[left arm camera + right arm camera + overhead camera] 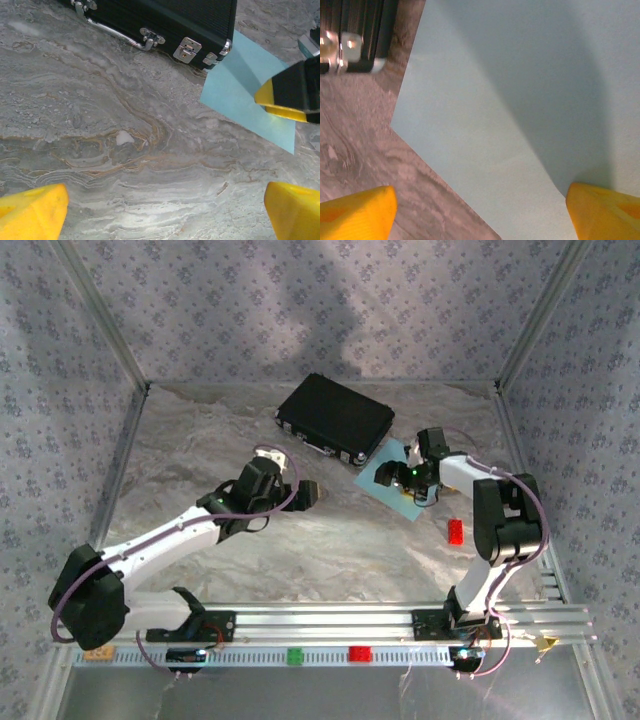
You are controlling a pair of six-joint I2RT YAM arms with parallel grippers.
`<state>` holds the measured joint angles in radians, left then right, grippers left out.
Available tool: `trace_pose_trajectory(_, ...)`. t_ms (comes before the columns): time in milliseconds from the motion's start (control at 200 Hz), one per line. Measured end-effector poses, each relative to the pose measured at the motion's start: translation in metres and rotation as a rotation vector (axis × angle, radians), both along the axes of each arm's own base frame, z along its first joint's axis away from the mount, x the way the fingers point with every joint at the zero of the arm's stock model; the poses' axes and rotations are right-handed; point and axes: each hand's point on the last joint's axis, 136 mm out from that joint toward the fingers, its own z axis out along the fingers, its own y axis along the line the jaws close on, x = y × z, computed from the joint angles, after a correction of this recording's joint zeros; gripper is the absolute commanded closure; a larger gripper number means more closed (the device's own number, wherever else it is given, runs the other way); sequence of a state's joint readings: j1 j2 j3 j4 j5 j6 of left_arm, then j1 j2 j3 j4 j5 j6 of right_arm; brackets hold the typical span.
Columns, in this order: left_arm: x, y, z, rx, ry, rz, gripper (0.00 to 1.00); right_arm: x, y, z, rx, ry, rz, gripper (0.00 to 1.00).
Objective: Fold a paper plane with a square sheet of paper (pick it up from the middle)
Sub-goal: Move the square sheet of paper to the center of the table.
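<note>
Found right hand (408, 485), jaws wide, directly over square sheet of paper (377, 476); found left hand (310, 493), also wide, well apart toward 9 o'clock.

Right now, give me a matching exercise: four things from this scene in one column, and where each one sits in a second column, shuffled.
1 black case
2 blue sheet
3 red block
4 left gripper

A under the right gripper
B over bare tabletop, jaws open
C farthest back of all
D right of the sheet, nearer the front

Pairs: 1-C, 2-A, 3-D, 4-B
</note>
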<state>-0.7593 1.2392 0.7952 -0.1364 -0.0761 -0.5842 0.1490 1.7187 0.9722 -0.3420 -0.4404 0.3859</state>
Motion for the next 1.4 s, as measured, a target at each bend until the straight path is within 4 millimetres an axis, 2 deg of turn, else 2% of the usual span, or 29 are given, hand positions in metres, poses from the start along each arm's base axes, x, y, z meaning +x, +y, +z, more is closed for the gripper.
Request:
trace_pose_trajectory(300, -0.002, 0.006, 0.001, 0.014, -0.015, 0.007, 0.00, -0.055, 0.022, -0.001, 0.009, 0.075, 0.113, 0.12)
trace_pose_trajectory(465, -0.002, 0.014, 0.009, 0.023, -0.044, 0.030, 0.00, -0.087, 0.055, -0.002, 0.029, 0.086, 0.242, 0.13)
trace_pose_trajectory(580, -0.001, 0.024, 0.016, 0.033, -0.075, 0.067, 0.00, -0.107, 0.072, 0.006, 0.035, 0.066, 0.318, 0.12)
trace_pose_trajectory(670, -0.002, 0.034, 0.019, 0.039, -0.097, 0.096, 0.00, -0.100, 0.071, 0.021, 0.029, 0.001, 0.305, 0.11)
trace_pose_trajectory(755, -0.005, 0.041, 0.020, 0.045, -0.112, 0.115, 0.00, -0.083, 0.059, 0.033, 0.012, -0.062, 0.230, 0.11)
trace_pose_trajectory(830, -0.006, 0.045, 0.021, 0.044, -0.122, 0.125, 0.00, -0.069, 0.048, 0.036, 0.002, -0.085, 0.155, 0.12)
trace_pose_trajectory(939, -0.008, 0.048, 0.021, 0.042, -0.127, 0.129, 0.00, -0.053, 0.035, 0.031, -0.005, -0.082, 0.066, 0.12)
trace_pose_trajectory(1089, -0.008, 0.049, 0.020, 0.044, -0.126, 0.131, 0.00, -0.045, 0.032, 0.018, -0.010, -0.058, 0.010, 0.12)
trace_pose_trajectory(1304, -0.005, 0.054, 0.018, 0.050, -0.116, 0.147, 0.00, -0.051, 0.031, -0.003, -0.033, -0.016, -0.003, 0.13)
trace_pose_trajectory(1399, -0.006, 0.053, 0.015, 0.053, -0.104, 0.130, 0.00, -0.055, 0.040, -0.004, -0.054, -0.035, 0.030, 0.13)
